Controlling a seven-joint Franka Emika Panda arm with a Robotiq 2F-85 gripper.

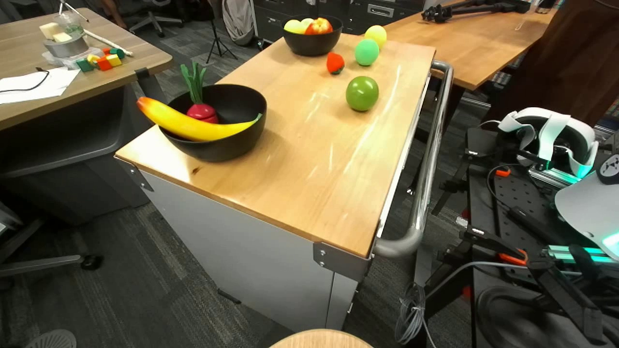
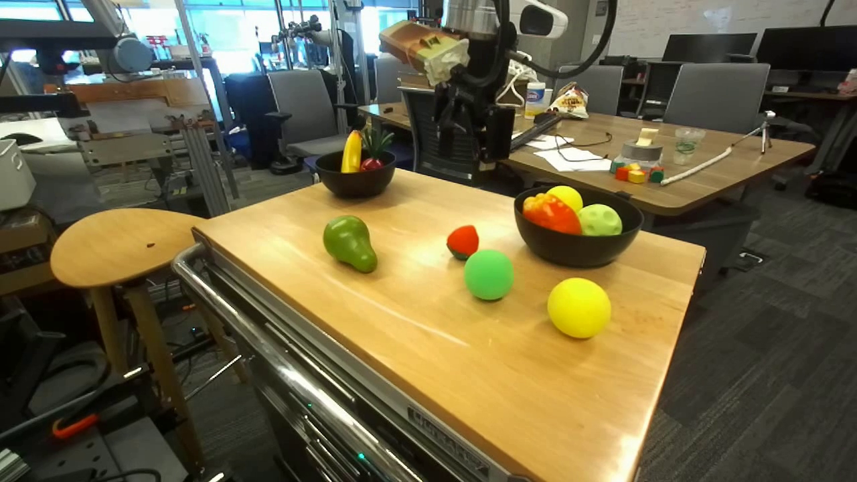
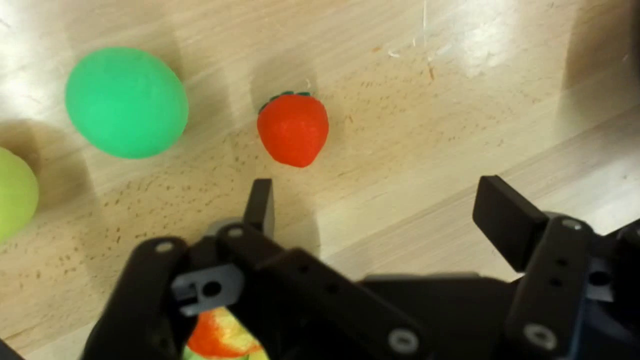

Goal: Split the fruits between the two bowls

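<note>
Picking seems the current step: the tool [image 3: 378,210] is spread wide, empty, and should be above the table near the strawberry [image 3: 293,131].

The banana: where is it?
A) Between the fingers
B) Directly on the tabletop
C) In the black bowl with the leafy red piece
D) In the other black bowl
C, since both exterior views show the banana in the black bowl that also holds the red piece with green leaves.
</note>
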